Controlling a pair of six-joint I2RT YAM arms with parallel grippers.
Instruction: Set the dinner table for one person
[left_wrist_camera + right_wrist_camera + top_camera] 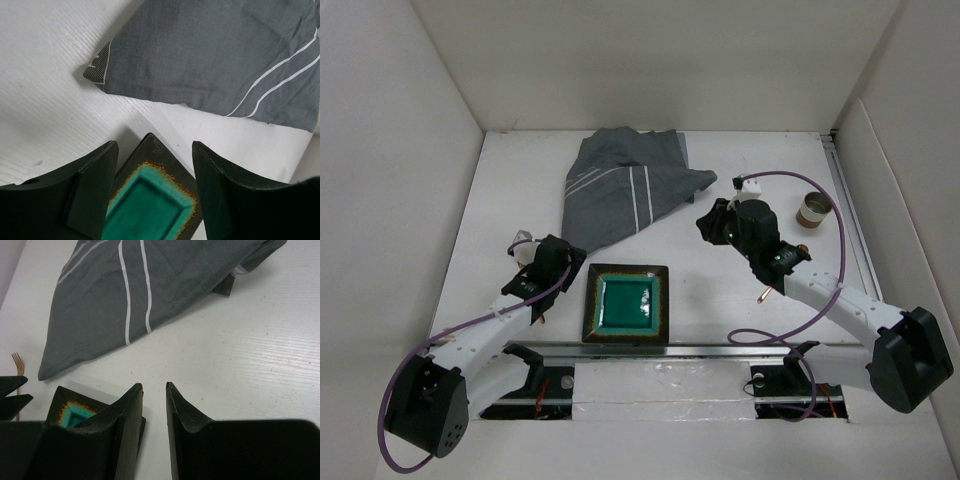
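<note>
1. The worktop [705, 290] is the wide, flat, matte white surface that fills the middle of the top view. It runs from the arm bases at the near edge to the white walls at the far edge and on both sides.
2. A square dark plate [626, 304] with a teal centre and an orange-brown border around the teal lies flat near the worktop's near edge, between the two arm bases.
3. A grey cloth [620, 195] with thin white stripes lies crumpled on the far half. Its lowest tip comes near the plate's far left corner, with a strip of white between them.
4. A thin copper-coloured fork [18, 365] lies on the worktop left of the plate, its tines pointing toward the far side.
5. A small round cup [812, 210], pale outside and dark inside, sits at the far right, well apart from the cloth. I cannot tell whether it is upright.
6. The left end effector [154, 145] is over the plate's far left corner with its fingers spread wide. That corner shows in the gap and nothing is gripped.
7. The right end effector [154, 385] is just beside the cloth's right corner and points toward the cloth. Its fingers are close together with a narrow gap showing bare white, and they hold nothing.
</note>
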